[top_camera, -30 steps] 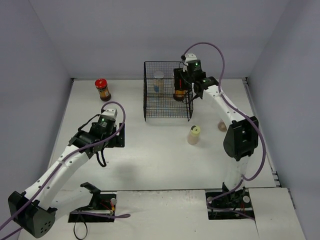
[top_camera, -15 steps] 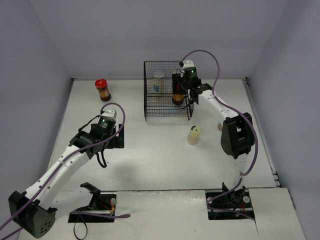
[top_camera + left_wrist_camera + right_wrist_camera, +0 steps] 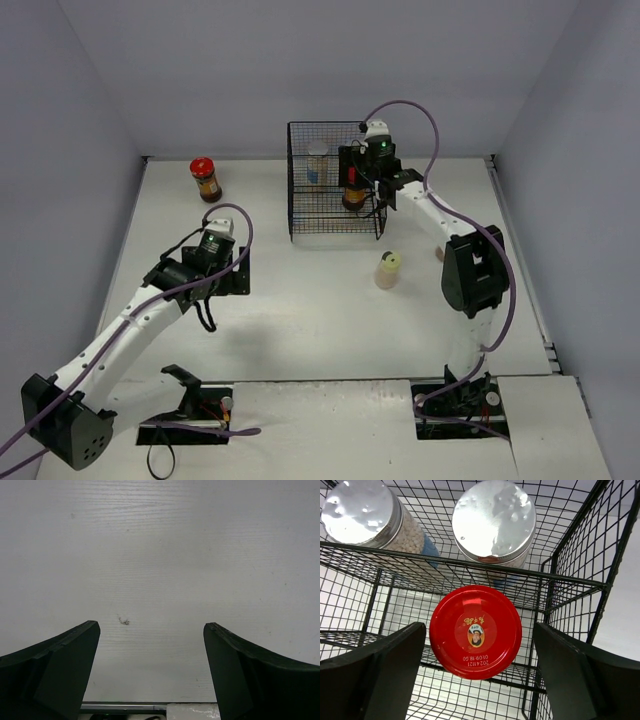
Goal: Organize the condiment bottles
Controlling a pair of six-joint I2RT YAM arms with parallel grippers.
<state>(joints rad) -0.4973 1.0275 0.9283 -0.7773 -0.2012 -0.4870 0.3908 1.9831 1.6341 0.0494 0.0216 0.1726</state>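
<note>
Red-lidded jar [image 3: 475, 632] in the black wire basket [image 3: 570, 582], between wide-spread fingers [image 3: 375, 675] of the right gripper [image 3: 478, 636] (gaps both sides, no grip). Left gripper [image 3: 151, 630] equally agape, empty, over the table [image 3: 160, 540].

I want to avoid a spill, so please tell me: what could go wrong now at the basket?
The right gripper, open, flanks the red-lidded jar in the basket; rising, it might catch the wires. The jar stands close to two silver-capped bottles, so a nudge may topple it against them.
</note>
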